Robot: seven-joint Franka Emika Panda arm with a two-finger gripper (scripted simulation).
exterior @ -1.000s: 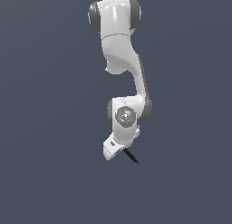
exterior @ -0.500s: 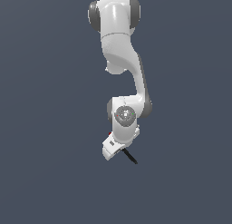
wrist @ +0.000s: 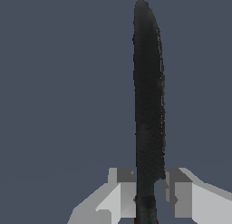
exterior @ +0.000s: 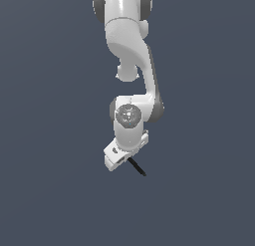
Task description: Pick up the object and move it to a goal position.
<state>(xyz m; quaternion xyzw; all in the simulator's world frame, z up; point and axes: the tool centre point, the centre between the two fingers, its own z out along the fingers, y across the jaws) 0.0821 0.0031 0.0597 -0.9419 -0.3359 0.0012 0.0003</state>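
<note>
black along its length, the object (wrist: 147, 105) sits clamped between the narrow pincer (wrist: 149, 191) fingers, jutting out low in the centre of the exterior frame. since a second ago it has shifted up and to the left, so the carry seems still under way.

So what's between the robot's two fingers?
The thin black stick is between the fingers of the hand. The wrist view shows it, with a little red at the held end. Nothing else sits there.

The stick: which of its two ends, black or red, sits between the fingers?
The red end; the stick is gripped there by the tool, while its black length projects free.
</note>
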